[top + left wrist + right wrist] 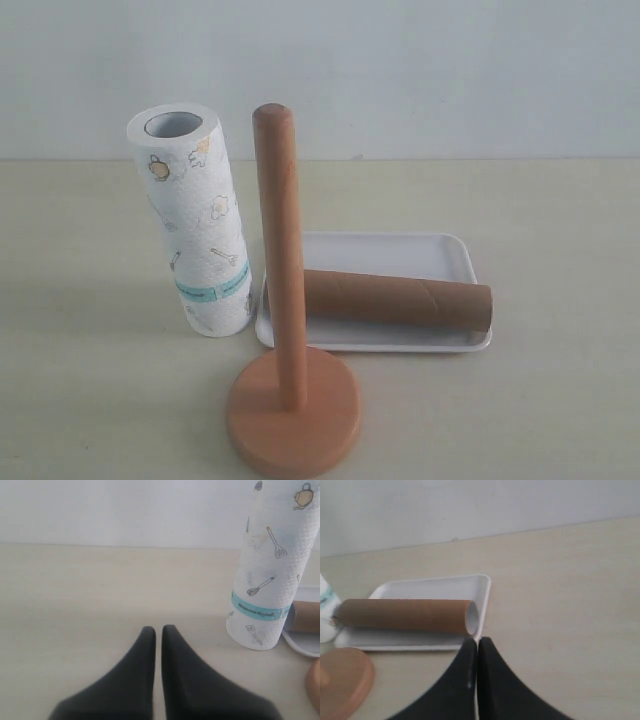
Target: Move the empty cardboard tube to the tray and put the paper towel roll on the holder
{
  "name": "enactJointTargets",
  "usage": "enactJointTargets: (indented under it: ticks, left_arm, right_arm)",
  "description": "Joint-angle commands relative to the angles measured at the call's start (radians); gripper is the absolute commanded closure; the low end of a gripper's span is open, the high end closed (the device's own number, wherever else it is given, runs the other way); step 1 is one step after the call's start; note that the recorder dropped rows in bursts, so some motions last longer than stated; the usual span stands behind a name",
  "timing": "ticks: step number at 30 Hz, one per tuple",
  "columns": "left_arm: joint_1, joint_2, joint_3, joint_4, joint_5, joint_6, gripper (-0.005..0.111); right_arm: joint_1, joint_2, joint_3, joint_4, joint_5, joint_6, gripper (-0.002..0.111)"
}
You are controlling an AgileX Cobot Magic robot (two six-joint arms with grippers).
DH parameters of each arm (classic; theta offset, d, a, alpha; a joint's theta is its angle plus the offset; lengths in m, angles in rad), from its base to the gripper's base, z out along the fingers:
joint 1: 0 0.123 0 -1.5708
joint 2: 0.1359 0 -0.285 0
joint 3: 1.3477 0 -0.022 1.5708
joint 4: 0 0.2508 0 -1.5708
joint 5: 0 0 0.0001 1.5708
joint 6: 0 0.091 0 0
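The brown cardboard tube [398, 300] lies on its side in the white tray [400, 252], its right end close to the rim. The paper towel roll [197, 222] stands upright on the table left of the tray. In front stands the wooden holder [293, 410] with its bare post [279, 240]. Neither gripper shows in the exterior view. My left gripper [158, 630] is shut and empty, well above the table, apart from the roll [270, 575]. My right gripper [477, 642] is shut and empty, well away from the tray and the tube.
A pale wall runs behind the beige table [560, 400]. The holder's disc base [340, 680] shows at the edge of the right wrist view, close to the tray. The tube's end [305, 616] and tray rim peek out behind the roll in the left wrist view.
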Motion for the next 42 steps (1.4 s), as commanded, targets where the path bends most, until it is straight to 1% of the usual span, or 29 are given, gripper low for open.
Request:
enactJointTargets:
  ticks: [1,3,6,9,13,15,18,27,42]
  left_arm:
    - [-0.002,-0.003,0.004,0.003,0.0,0.003,0.103]
    - [-0.002,-0.003,0.004,0.003,0.0,0.003,0.103]
    - [-0.002,-0.003,0.004,0.003,0.0,0.003,0.103]
    - [-0.002,-0.003,0.004,0.003,0.0,0.003,0.103]
    - [-0.002,-0.003,0.004,0.003,0.0,0.003,0.103]
    - [-0.002,-0.003,0.004,0.003,0.0,0.003,0.103]
    - [-0.002,-0.003,0.004,0.003,0.0,0.003,0.103]
    - [-0.002,-0.003,0.004,0.003,0.0,0.003,0.103]
    - [-0.002,-0.003,0.004,0.003,0.0,0.003,0.103]
  right_arm:
    - [-0.002,-0.007,-0.001,0.381,-0.086,-0.2,0.108]
    - [-0.002,-0.007,-0.001,0.41,-0.102,-0.215,0.108]
    - [-0.002,-0.007,-0.001,0.364,-0.087,-0.253,0.108]
    - [-0.002,-0.007,-0.001,0.328,-0.032,-0.366,0.108]
    - [-0.002,-0.007,-0.001,0.326,0.036,-0.523,0.108]
    - [-0.002,-0.007,-0.001,0.326,0.041,-0.553,0.108]
    - [-0.002,-0.007,-0.001,0.326,0.041,-0.548,0.108]
    - [-0.002,-0.007,-0.001,0.329,0.043,-0.432,0.108]
    - [-0.002,-0.007,-0.001,0.329,0.039,-0.432,0.108]
